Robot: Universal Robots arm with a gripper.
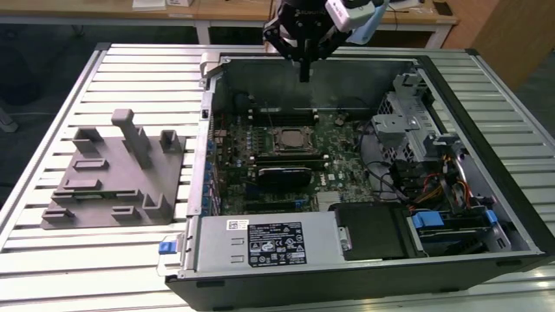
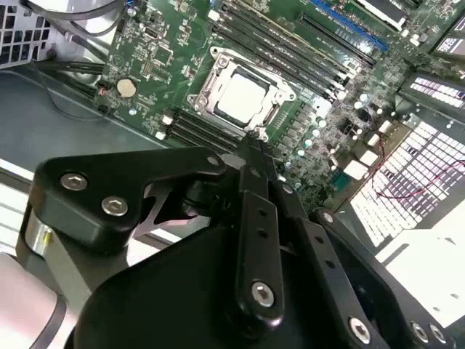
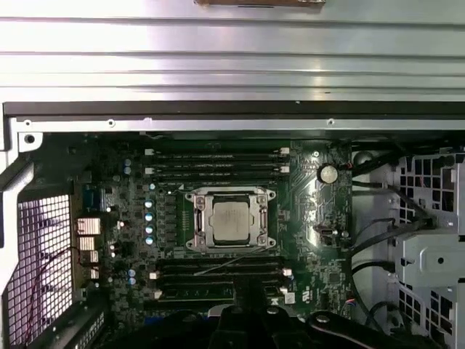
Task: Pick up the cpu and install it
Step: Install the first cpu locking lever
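the cpu lies flat in its socket near the middle of the motherboard, inside the open computer case on the table. the placing looks done and the task seems at its close. the hand hangs high over the case wall opposite the power supply, pointing straight down, its fingers pressed together and holding nothing. any further touch would call for a plumb, gentle descent, since the socket frame crowds the chip's edges.

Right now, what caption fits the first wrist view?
Silver chip sits in its socket on the green board inside the open computer case.
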